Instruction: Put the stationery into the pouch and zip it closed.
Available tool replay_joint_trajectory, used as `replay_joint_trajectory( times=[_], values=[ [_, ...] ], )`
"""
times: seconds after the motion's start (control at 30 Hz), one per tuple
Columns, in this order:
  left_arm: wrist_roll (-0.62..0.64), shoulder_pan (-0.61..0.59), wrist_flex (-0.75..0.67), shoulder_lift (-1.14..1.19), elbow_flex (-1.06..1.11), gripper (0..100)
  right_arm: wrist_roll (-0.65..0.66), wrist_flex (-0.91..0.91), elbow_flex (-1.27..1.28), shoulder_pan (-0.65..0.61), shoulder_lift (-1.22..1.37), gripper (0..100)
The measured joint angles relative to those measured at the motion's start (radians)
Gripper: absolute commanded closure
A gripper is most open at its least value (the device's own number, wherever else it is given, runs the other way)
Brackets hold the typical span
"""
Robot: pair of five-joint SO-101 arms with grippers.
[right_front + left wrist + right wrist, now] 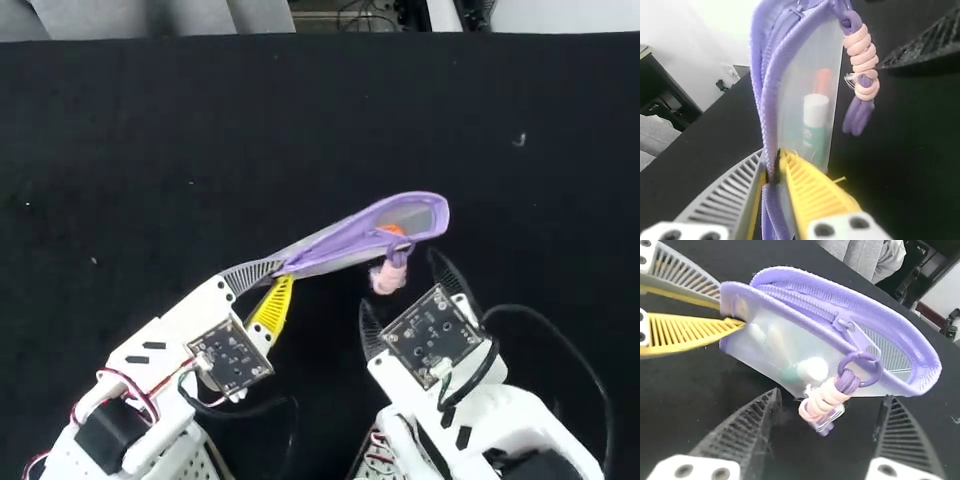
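**Zip stage: pouch clamped, pull not yet gripped**

The purple pouch (340,243) hung above the bench, one end clamped in the left claw (774,165) (stationery (812,125) showed through its clear side). The right claw (827,412) stood wide around the pink corded pull (822,400), gripping nothing. Loading was judged done, with the zip seemingly part open. The next move called for pinching the pull and drawing it along. The bench (150,130) was black cloth, and a pale wall (700,45) stood behind.

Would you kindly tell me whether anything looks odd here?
The pouch is pinched at one end by the left claw, and its zip is partly closed, gaping at the other end; nothing is spilled.
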Motion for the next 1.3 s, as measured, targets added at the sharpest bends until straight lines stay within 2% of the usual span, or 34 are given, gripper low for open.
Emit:
replay_joint_trajectory(
  times=[0.17, 0.33, 0.43, 0.53, 0.7, 0.77, 0.87, 0.93, 1.13, 1.3],
  values=[
    [0.011, -0.003, 0.0, -0.002, 0.0, 97, -0.003, -0.048, 0.035, -0.008, 0.018, 82.6],
    [0.014, -0.006, 0.0, -0.002, 0.0, 97, -0.003, -0.101, 0.058, -0.008, 0.031, 89.0],
    [0.014, -0.006, 0.0, -0.002, 0.0, 97, -0.003, -0.11, 0.058, -0.008, 0.06, 99.3],
    [0.014, -0.008, 0.0, -0.002, 0.0, 97, -0.003, -0.123, 0.058, 0.011, 0.118, 98.9],
    [0.015, -0.008, 0.0, -0.002, 0.0, 97, -0.005, -0.18, 0.058, 0.215, 0.198, 96.5],
    [0.015, -0.008, 0.0, -0.002, 0.0, 97, -0.005, -0.183, 0.058, 0.27, 0.212, 89.7],
    [0.015, -0.008, 0.0, -0.002, 0.0, 97, -0.005, -0.183, 0.058, 0.288, 0.213, 72.7],
    [0.015, -0.008, -0.002, -0.002, 0.0, 97, -0.006, -0.183, 0.058, 0.293, 0.213, 65.9],
    [0.048, -0.011, -0.04, -0.002, 0.011, 97, -0.091, -0.224, 0.058, 0.299, 0.213, 71.8],
    [0.193, -0.068, -0.091, 0.0, 0.031, 97, -0.097, -0.23, 0.106, 0.173, 0.203, 74.7]
  ],
)
